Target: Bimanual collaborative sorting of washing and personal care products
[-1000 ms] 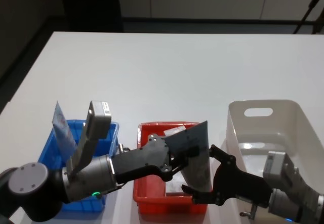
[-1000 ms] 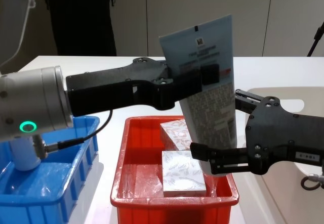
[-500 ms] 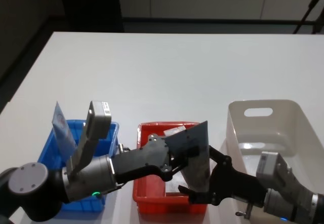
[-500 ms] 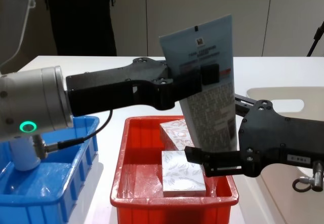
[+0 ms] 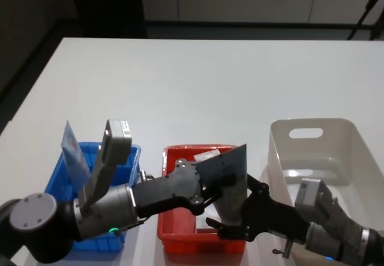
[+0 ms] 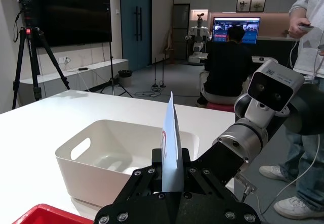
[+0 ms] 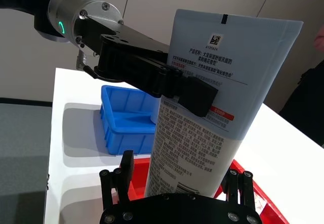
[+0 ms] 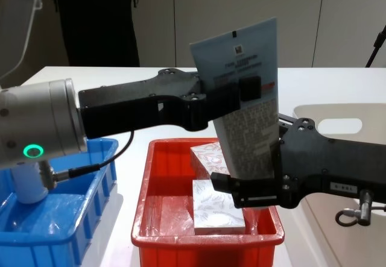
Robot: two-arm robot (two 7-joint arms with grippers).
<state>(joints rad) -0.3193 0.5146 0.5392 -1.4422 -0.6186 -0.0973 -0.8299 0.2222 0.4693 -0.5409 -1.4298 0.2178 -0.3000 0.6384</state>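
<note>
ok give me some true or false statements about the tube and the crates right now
1. The left gripper holds the pale blue tube upright above the red crate. True.
2. The red crate is empty. False: two white patterned boxes lie in it.
3. The right gripper has its fingers on either side of the tube's lower part. True.
4. The tube rests inside the white tub. False: it is held up in the air, over the red crate.
</note>
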